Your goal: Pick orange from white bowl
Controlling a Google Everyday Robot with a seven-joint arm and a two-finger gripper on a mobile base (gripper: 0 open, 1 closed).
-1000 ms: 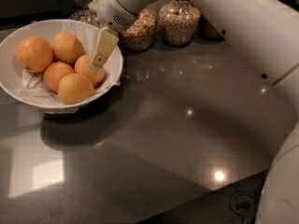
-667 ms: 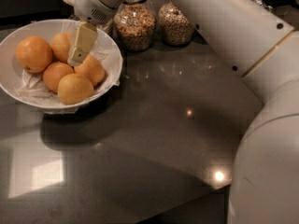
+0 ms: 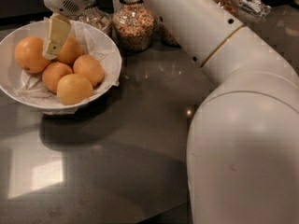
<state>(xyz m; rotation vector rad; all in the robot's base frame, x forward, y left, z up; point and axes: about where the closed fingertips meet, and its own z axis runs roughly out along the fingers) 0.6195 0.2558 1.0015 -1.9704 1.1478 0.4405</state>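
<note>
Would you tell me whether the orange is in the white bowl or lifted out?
In. The orange sits inside the white bowl, on the picture's left; the gripper hangs over the bowl just beside it.

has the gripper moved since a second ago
Yes. The gripper went left against the white bowl: from over its right rim to above the fruit, beside the orange.
</note>
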